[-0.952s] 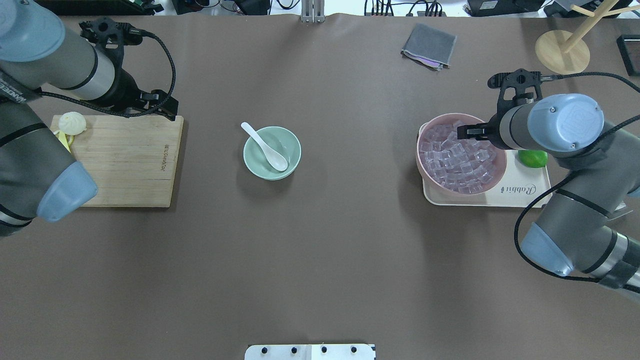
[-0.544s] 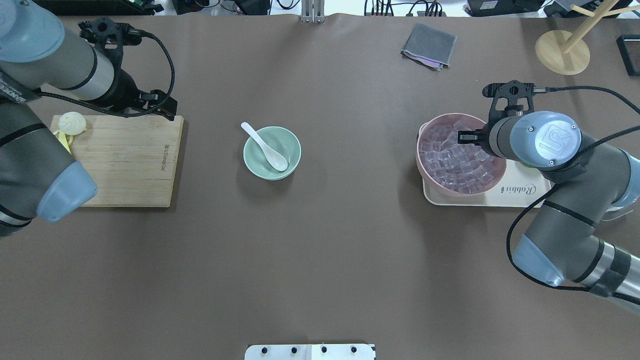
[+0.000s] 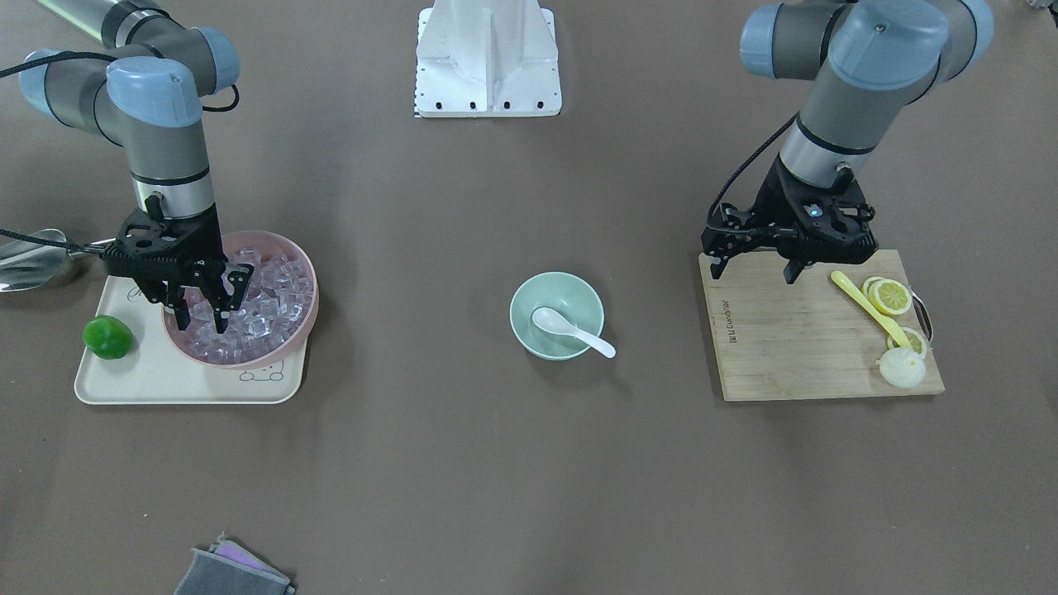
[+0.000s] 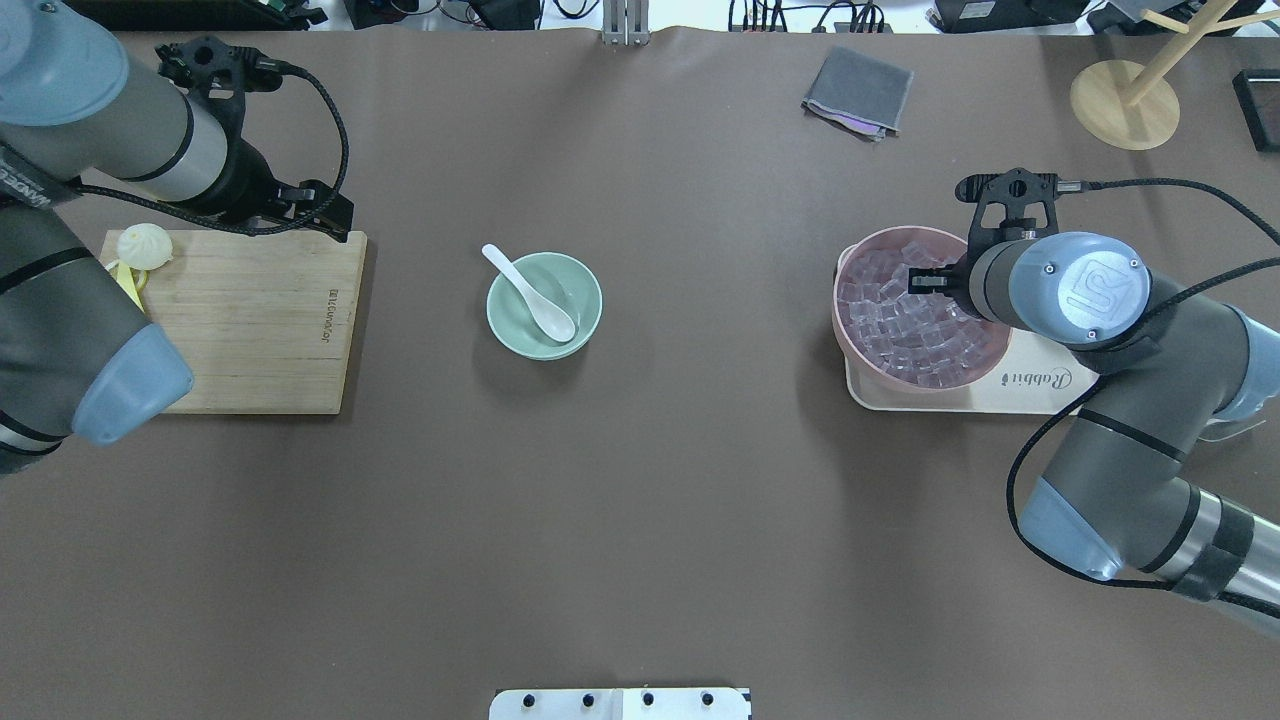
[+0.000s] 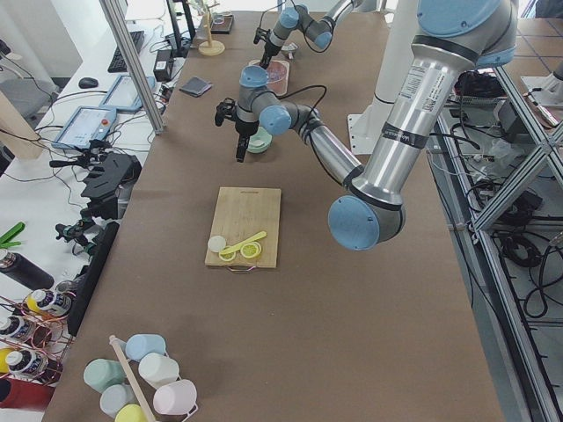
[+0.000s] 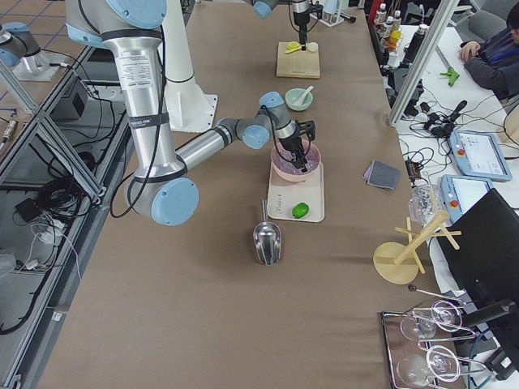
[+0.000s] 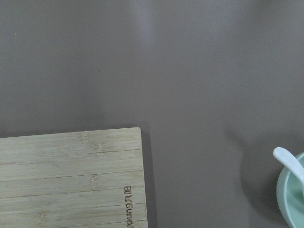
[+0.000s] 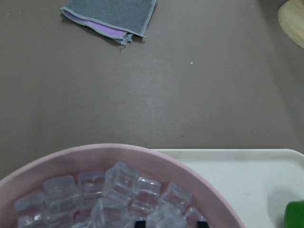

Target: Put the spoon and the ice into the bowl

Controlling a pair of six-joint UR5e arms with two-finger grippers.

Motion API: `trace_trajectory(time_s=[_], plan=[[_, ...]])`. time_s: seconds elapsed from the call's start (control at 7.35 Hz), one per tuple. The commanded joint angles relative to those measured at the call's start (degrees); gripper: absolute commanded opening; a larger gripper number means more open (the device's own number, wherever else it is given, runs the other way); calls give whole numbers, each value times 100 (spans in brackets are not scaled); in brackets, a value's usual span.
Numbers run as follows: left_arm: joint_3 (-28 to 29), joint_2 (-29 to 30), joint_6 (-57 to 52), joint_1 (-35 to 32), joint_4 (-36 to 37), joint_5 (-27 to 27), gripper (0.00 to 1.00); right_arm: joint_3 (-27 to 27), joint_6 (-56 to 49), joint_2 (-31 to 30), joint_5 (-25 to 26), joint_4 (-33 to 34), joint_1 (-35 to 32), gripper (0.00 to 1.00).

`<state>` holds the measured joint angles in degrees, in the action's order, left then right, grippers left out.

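Observation:
The white spoon [image 4: 531, 294] lies with its scoop in the mint-green bowl [image 4: 592, 300], its handle over the rim; both also show in the front view, the spoon [image 3: 572, 327] and the bowl [image 3: 526, 307]. Clear ice cubes [image 4: 905, 325] fill a pink bowl [image 3: 307, 324]. My right gripper [image 3: 201, 318] is half open and closing, fingertips down among the ice [image 3: 264, 304]; in the right wrist view its tips [image 8: 170, 223] just show over the cubes [image 8: 118, 183]. My left gripper [image 3: 752, 268] is open and empty above the far edge of the cutting board [image 3: 793, 347].
The pink bowl stands on a cream tray [image 3: 165, 382] with a green lime [image 3: 107, 337]; a metal scoop [image 3: 29, 260] lies beside it. The board holds lemon slices [image 3: 888, 296], a yellow spoon [image 3: 868, 307] and a bun [image 3: 903, 368]. A grey cloth [image 4: 858, 92] and a wooden stand [image 4: 1125, 100] lie at the far side.
My right arm has stayed over the pink bowl and partly closed its gripper at the ice. The left arm, spoon and bowl have hardly moved.

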<state>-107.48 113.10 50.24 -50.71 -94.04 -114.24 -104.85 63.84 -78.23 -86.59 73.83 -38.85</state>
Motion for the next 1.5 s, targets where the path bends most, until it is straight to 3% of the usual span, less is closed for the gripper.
trace_trajectory(time_s=[0.0, 0.14, 0.54, 1.09, 1.36], plan=[[-1, -8, 3, 0, 0, -2, 98, 0, -3, 9, 2, 0, 17, 8], [8, -8, 3, 0, 0, 7, 98, -9, -12, 9, 2, 0, 18, 0], [8, 19, -223, -70, 52, -72, 98, -97, -99, 367, -42, 0, -9, 0], [218, -8, -3549, -1621, 1499, -932, 99, 0, -56, 1423, -42, 9, 385, 0], [1067, -646, -5794, -2553, 1547, -1416, 99, 411, -3, 2072, -16, 9, 719, 0]])
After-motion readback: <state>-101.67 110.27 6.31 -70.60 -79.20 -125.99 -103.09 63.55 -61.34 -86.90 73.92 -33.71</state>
